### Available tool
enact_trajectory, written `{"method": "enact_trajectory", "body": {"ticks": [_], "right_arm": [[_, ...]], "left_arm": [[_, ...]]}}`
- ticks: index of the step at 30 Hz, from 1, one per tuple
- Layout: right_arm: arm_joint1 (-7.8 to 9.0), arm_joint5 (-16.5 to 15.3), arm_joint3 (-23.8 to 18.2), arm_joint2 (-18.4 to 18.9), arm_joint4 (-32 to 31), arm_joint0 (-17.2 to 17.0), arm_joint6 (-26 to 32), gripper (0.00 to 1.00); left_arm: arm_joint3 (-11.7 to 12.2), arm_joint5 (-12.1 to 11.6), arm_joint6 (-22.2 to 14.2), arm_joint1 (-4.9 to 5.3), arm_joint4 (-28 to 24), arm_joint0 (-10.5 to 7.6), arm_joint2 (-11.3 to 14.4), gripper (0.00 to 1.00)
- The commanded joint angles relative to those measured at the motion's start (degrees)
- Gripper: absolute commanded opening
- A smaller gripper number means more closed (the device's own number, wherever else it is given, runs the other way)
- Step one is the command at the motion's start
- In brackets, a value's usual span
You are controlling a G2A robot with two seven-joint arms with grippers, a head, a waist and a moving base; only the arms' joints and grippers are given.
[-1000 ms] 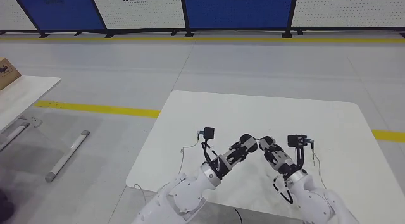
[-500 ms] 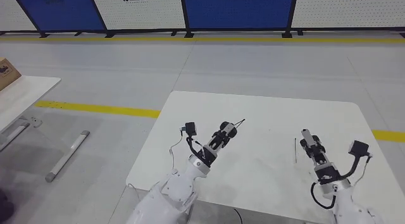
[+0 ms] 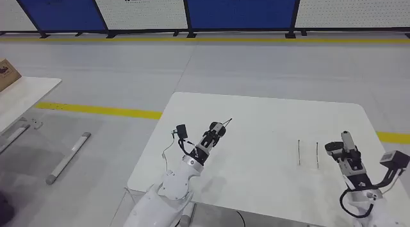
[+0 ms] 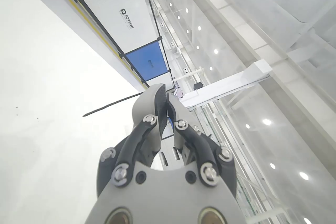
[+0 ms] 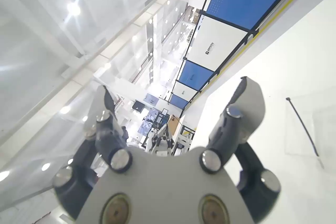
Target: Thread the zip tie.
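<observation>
White table (image 3: 269, 118), a thin black zip tie (image 3: 299, 152) at lower right. Along the top, a blue panel (image 3: 242, 9) beside a white dotted panel (image 3: 134, 9). Yellow floor stripe (image 3: 96, 109) at left.

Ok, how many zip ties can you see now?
3 zip ties: one is pinched in the left gripper, tail sticking out; two lie side by side on the white table beside the open right gripper. Others may be hidden.

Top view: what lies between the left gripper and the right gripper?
In the top view, one loose zip tie and a second zip tie lie parallel on the table, nearer the right gripper; toward the left gripper the table is bare.
</observation>
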Motion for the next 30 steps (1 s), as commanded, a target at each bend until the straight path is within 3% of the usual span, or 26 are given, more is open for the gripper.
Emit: {"method": "enact_trajectory", "body": {"ticks": [1, 8, 11, 30], "right_arm": [[0.0, 0.0, 0.0, 0.0, 0.0, 0.0, 0.0, 1.0], [0.0, 0.0, 0.0, 0.0, 0.0, 0.0, 0.0, 1.0], [0.0, 0.0, 0.0, 0.0, 0.0, 0.0, 0.0, 1.0], [0.0, 0.0, 0.0, 0.0, 0.0, 0.0, 0.0, 1.0]], "left_arm": [[0.0, 0.0, 0.0, 0.0, 0.0, 0.0, 0.0, 0.0], [0.6, 0.9, 1.3, -0.14, -1.0, -0.08, -0.3, 0.0], [1.1, -0.7, 0.9, -0.3, -2.2, 0.13, 0.0, 0.0], [1.1, -0.7, 0.9, -0.3, -2.2, 0.13, 0.0, 0.0]]}}
